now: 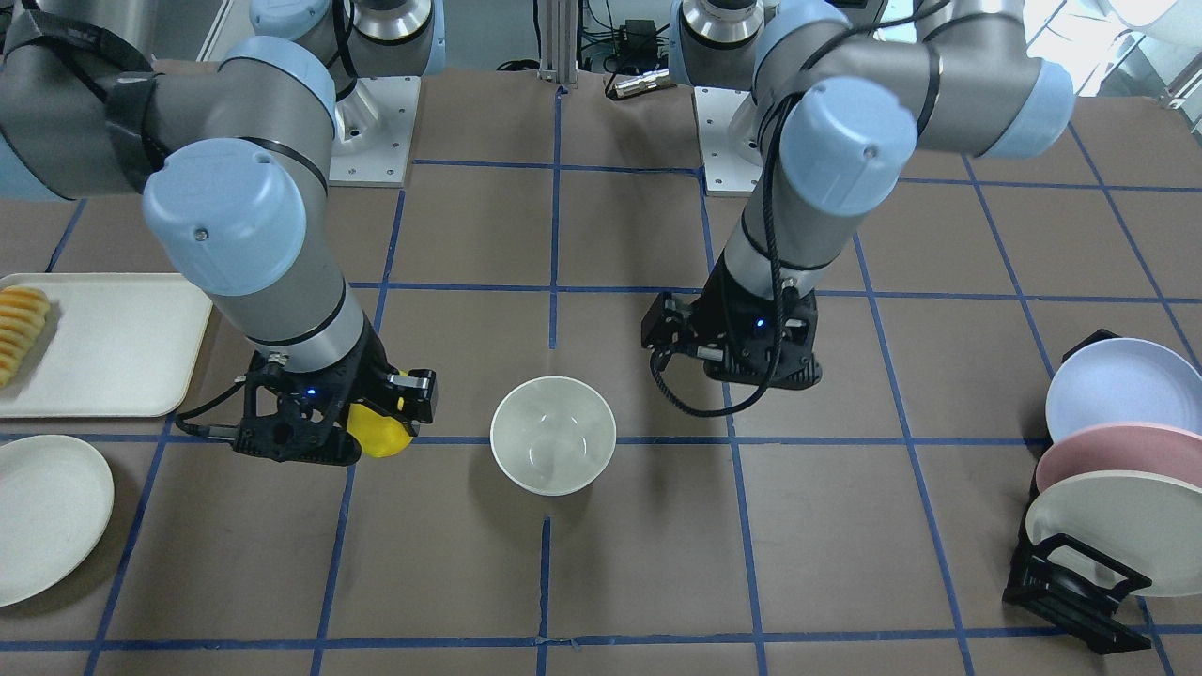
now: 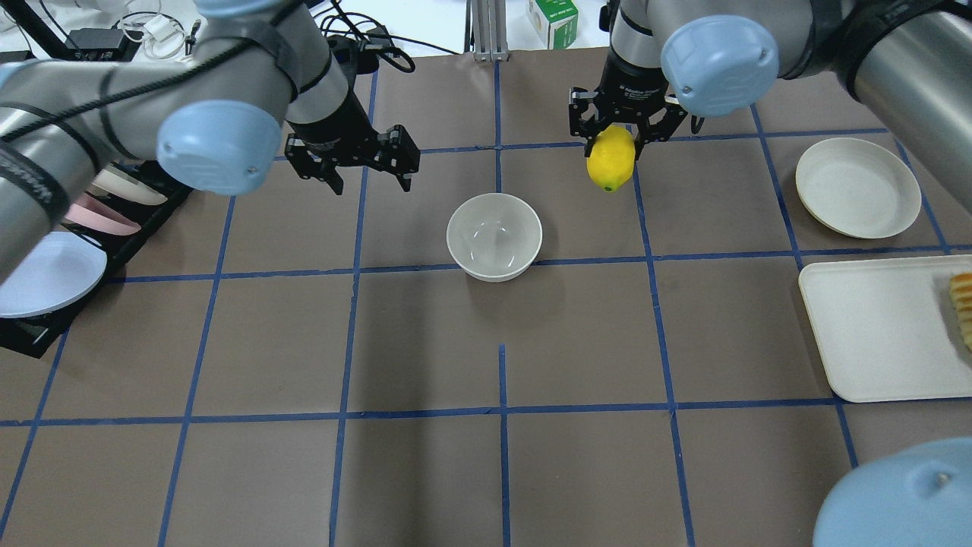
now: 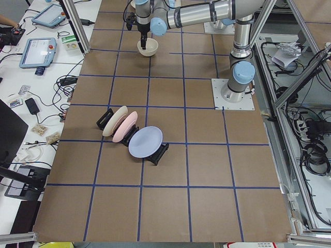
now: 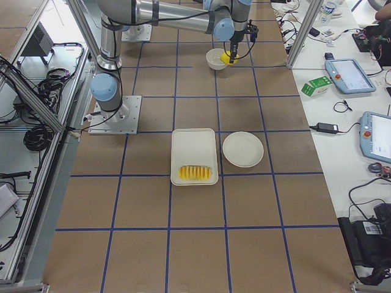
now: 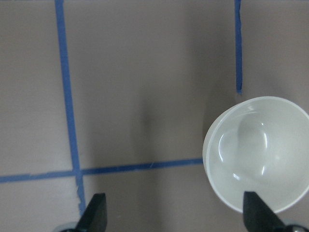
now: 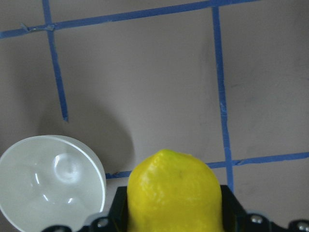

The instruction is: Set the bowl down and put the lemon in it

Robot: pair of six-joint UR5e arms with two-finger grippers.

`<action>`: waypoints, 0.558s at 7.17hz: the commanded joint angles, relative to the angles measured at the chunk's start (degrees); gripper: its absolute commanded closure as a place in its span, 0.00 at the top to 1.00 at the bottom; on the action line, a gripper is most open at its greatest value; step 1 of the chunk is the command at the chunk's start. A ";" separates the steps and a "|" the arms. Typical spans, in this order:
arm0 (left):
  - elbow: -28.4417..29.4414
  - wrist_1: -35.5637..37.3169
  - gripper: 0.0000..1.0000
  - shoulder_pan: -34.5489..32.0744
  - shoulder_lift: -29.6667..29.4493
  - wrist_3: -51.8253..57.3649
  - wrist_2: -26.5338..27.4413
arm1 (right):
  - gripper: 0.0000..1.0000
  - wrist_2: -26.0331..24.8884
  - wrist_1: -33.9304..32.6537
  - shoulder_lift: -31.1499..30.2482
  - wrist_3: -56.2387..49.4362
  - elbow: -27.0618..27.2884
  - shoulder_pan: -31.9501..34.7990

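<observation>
I hold right claw (image 2: pixel 614 147) clamped on lemon (image 2: pixel 610 165), raised beside bowl (image 2: pixel 494 236) for drop | left claw (image 2: pixel 370 176) spread, off bowl.

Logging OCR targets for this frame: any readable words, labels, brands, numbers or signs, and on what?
No text reads clearly.
White lettering on the black right gripper holding the bright yellow lemon: blurred, unreadable.
Print on the green-and-white carton: too small to read.
Screens of the blue-edged tablets: too small to read.
</observation>
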 commanded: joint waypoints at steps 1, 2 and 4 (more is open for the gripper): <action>2.12 -10.40 1.00 2.98 7.11 4.20 4.57 | 0.00 1.88 -4.09 3.45 2.55 0.17 5.03; 1.85 -11.55 1.00 3.43 9.23 4.47 4.58 | 0.00 1.79 -6.90 5.65 4.03 0.26 8.72; 2.20 -11.65 1.00 5.71 10.04 4.48 4.92 | 0.00 1.88 -10.08 9.35 6.42 0.52 10.77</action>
